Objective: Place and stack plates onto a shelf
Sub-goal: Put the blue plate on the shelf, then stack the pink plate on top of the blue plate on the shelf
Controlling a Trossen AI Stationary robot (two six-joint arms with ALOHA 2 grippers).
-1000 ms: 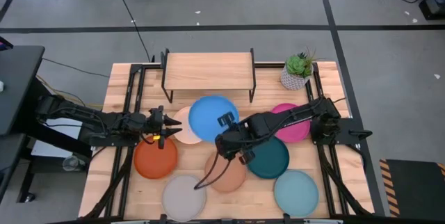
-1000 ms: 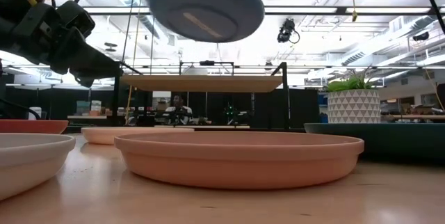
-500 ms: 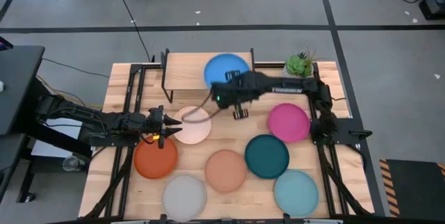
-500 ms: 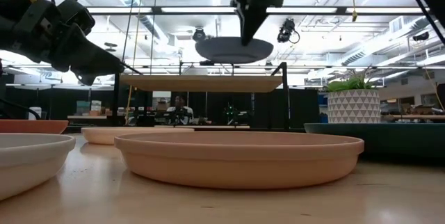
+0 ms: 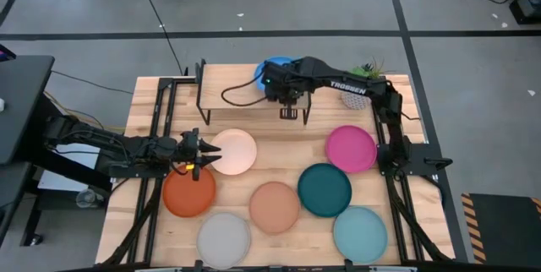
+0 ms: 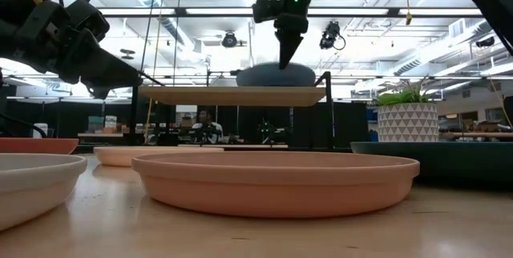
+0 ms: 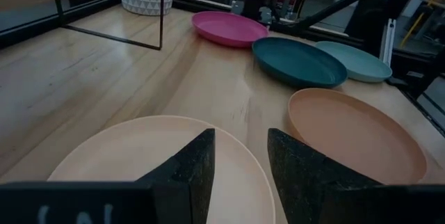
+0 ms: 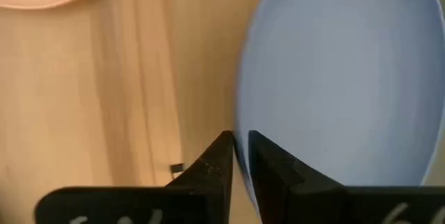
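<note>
From above, the right gripper [image 5: 284, 84] is out over the small light-wood shelf on thin black legs [image 5: 232, 85], and the round matte blue plate [image 5: 269, 70] sits under it at the shelf's right end. The left gripper [image 5: 205, 155] hovers low at the edge of the round cream plate [image 5: 234, 151], with the orange plate [image 5: 188, 192] just beside it. Spread on the wooden table [image 5: 144, 103] are the magenta plate [image 5: 351, 149], dark teal plate [image 5: 324, 189], terracotta plate [image 5: 274, 207], light grey plate [image 5: 224, 238] and pale aqua plate [image 5: 359, 233]. A small potted plant [image 5: 362, 85] stands right of the shelf.

At table level, the right gripper [image 6: 284, 50] points straight down onto the blue plate [image 6: 268, 75], which rests on the shelf top [image 6: 192, 95]. The terracotta plate [image 6: 276, 179] fills the foreground.

The left wrist view shows its two dark fingers [image 7: 201, 161] apart over the cream plate [image 7: 139, 151], holding nothing.

The right wrist view shows its fingers [image 8: 221, 156] nearly together, pinching the blue plate's rim [image 8: 240, 120] between them, over the shelf's wood.
</note>
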